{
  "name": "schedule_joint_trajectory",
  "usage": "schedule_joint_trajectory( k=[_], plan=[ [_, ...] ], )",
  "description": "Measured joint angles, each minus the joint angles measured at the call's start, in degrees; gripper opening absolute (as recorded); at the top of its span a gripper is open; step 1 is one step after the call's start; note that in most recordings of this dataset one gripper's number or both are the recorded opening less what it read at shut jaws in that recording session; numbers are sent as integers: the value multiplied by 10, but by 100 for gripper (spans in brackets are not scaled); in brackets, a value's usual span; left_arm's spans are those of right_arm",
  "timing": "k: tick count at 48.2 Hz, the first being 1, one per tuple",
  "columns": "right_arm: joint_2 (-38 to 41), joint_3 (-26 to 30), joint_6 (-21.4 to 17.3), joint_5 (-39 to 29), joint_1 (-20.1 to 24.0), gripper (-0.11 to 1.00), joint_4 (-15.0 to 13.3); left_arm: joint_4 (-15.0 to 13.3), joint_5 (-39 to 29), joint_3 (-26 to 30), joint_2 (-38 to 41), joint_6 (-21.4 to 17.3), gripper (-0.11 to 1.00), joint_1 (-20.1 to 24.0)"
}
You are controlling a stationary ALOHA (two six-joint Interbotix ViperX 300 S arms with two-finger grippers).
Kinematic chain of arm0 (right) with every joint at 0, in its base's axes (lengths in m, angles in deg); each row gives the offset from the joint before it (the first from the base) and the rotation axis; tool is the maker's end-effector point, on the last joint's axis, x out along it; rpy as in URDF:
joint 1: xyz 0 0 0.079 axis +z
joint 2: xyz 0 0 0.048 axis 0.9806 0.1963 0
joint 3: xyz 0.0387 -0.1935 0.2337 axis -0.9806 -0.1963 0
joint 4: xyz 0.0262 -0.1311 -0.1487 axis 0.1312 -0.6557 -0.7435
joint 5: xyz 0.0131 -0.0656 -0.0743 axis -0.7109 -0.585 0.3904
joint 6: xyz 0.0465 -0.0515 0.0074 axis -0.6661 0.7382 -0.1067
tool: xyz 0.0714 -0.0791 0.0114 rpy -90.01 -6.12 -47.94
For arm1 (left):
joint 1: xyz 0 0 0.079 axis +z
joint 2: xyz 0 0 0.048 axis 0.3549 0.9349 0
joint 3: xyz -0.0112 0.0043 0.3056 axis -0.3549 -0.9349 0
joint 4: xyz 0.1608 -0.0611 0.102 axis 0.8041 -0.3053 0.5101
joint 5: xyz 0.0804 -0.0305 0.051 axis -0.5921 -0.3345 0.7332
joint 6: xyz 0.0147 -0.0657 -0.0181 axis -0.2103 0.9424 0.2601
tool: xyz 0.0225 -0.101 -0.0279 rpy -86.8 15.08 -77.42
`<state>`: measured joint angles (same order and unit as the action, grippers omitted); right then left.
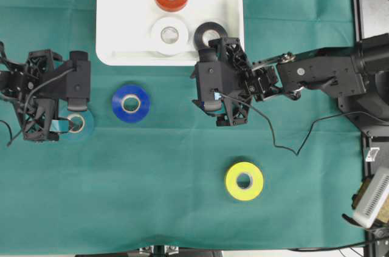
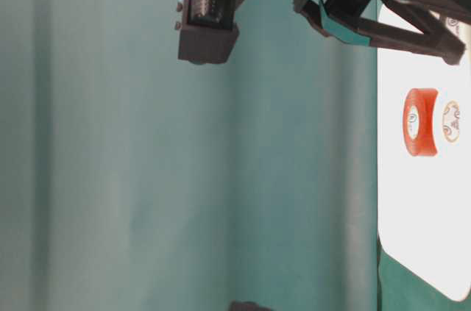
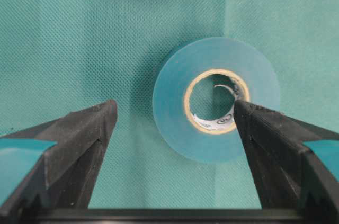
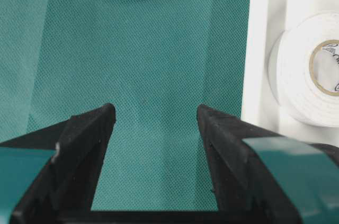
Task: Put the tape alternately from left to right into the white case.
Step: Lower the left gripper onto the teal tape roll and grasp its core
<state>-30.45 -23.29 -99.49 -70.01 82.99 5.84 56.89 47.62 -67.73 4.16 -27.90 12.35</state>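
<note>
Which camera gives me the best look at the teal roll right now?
The left wrist view: the teal roll is near the middle of the frame, flat on the cloth, core visible. Overhead, the left gripper partly covers it. The table-level and right wrist views do not show it.

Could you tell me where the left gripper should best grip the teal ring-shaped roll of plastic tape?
Probably from straight above, across the ring wall of the teal ring-shaped roll of plastic tape: it lies flat on the green cloth, core hole up. The open left gripper has one finger over that hole, the other outside.
</note>
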Motion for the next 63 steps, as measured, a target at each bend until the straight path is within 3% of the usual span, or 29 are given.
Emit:
schedule_joint_trajectory(
  k=[14,38,42,49,53,63],
  plan=[
    [0,0,1,8,0,67,1,1,11,0,47,5,49,0],
    [0,0,0,11,0,67,0,0,32,0,64,5,48,0],
    [0,0,0,11,0,67,0,1,32,0,64,6,40,0],
    [0,0,0,11,0,67,1,1,32,1,64,4,12,0],
    [0,0,0,11,0,67,1,0,33,0,64,5,1,0],
    [0,-1,0,11,0,67,1,1,30,1,57,4,-3,0]
  ],
)
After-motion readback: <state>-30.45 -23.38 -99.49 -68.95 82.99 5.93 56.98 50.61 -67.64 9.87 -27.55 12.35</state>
